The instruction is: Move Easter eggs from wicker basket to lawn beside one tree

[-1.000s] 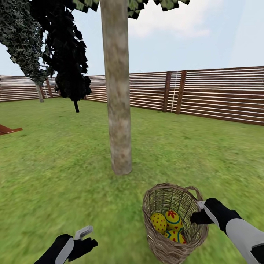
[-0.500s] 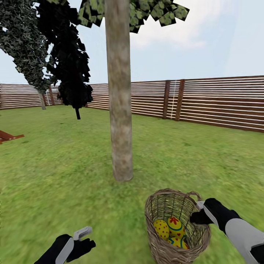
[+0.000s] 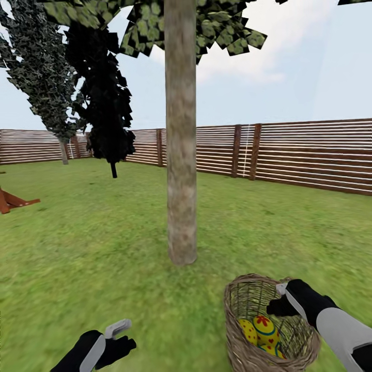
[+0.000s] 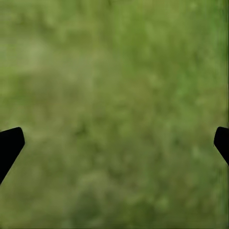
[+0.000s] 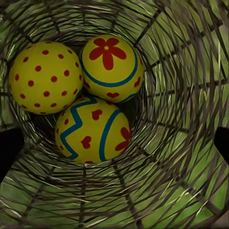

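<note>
3 eggs [image 5: 90, 95]: touching, in basket [image 3: 243, 351], right under right gripper [image 3: 281, 302]
Right gripper: spread
Left gripper [image 3: 121, 336]: spread over lawn [image 3: 93, 258]
Tree [image 3: 181, 206]: near basket

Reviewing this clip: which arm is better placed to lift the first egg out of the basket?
Right. The right gripper hangs over the wicker basket rim, its wrist camera looking straight down at the three Easter eggs between open fingers. The left gripper sits over bare lawn, away from the basket.
</note>
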